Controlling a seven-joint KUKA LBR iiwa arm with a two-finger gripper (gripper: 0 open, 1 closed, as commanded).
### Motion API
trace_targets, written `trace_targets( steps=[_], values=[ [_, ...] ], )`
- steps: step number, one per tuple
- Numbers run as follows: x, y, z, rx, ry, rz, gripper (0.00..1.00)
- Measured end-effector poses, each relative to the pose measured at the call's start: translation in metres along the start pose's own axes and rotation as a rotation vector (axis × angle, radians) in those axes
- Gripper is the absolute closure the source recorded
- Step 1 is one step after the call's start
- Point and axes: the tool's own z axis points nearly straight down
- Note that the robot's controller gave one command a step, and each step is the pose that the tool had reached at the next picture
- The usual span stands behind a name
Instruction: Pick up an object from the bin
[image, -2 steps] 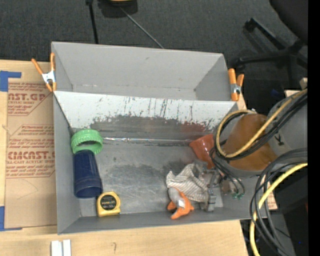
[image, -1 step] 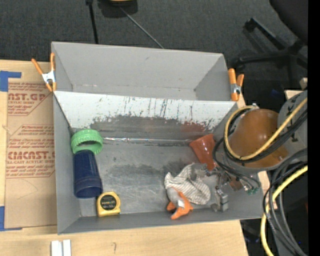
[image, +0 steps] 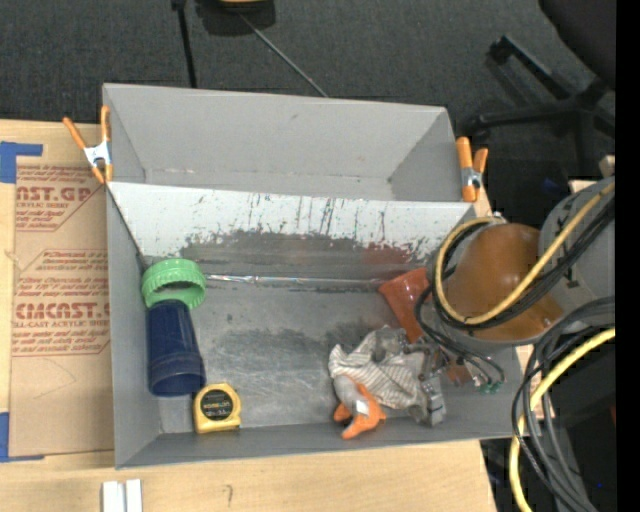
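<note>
A grey metal bin (image: 300, 150) takes up the middle of my view, seen from above. The robot arm (image: 500, 280), with its rounded orange cover and looped cables, comes in from the right edge of the frame. It reaches down into the bin's lower right corner.

A dark blue bottle (image: 173, 350) lies at the left of the bin floor, with its green screw cap (image: 173, 283) pointing toward the top of the frame. A crumpled grey and white cloth (image: 375, 375) lies at the lower right of the bin floor.

The gripper (image: 432, 400) sits low at the cloth's right edge. I cannot tell whether it is open or closed, or whether it has hold of the cloth.

A reddish-orange cup (image: 405, 295) lies just above the cloth, beside the arm. A yellow tape measure (image: 216, 407) rests at the lower left, just below the bottle. A small orange piece (image: 358, 417) lies against the cloth's lower edge.
</note>
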Motion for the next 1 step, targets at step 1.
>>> trace_targets(
  steps=[1],
  values=[
    [-0.0048,0.0244,0.0075,-0.003,0.005,-0.011,1.00]
  ],
)
